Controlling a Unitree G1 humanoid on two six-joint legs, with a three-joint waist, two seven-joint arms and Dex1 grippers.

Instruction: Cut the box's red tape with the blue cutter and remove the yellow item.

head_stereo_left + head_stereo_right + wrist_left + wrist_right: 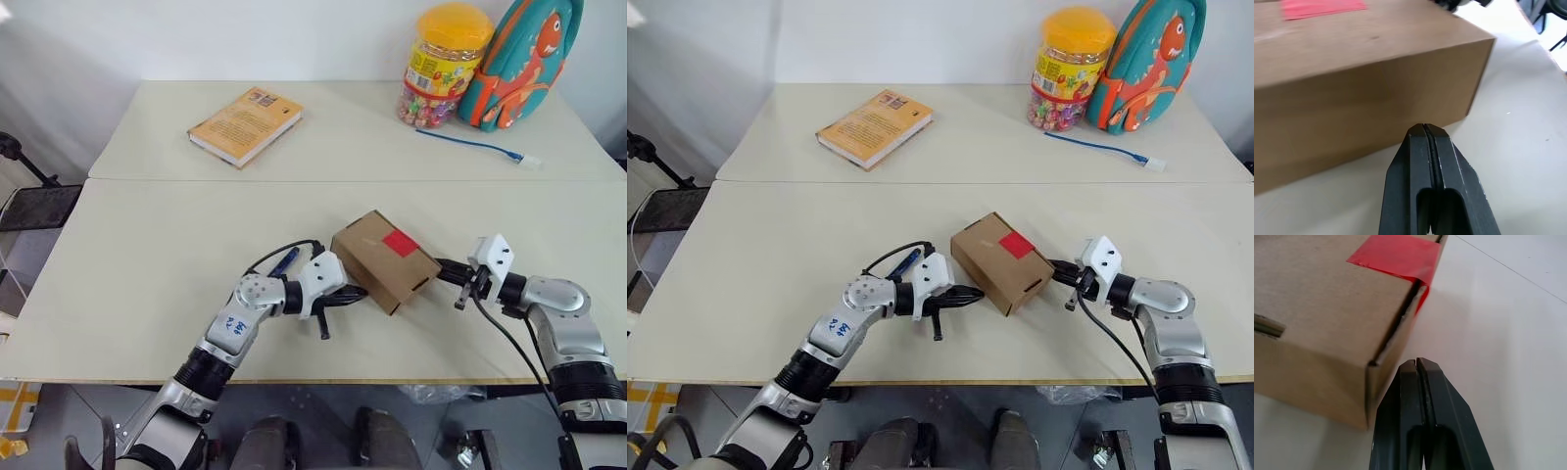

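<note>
Box (pixel 385 260): brown carton, lying flat on the near table (pixel 147 274), roughly centre, flaps shut so contents cannot be seen. Tape (pixel 401 243): red square on the top face, folded over the edge at the box's 3 o'clock side, unbroken as far as can be seen.

Left gripper (pixel 361 295): fingers pressed together, nothing held, tips at the box's 8 o'clock side; touching or just short of the wall cannot be told.

Right gripper (pixel 443 268): fingers pressed together, nothing held, tips at the box's 3 o'clock end beside the flap edge, just below the tape.

Cutter (pixel 283 261): blue stick on the table at 9 o'clock from the box, partly behind the left arm, apart from both grippers.

Far table (pixel 343 127), at 12 o'clock: book (pixel 246 124), orange-yellow, lying flat, toward 11 o'clock; jar (pixel 446 67), clear, yellow lid on, filled with mixed coloured sweets, at 1 o'clock; backpack (pixel 522 61), teal and orange, leaning beside the jar; cable (pixel 475 147), blue with white plug, in front of both.
</note>
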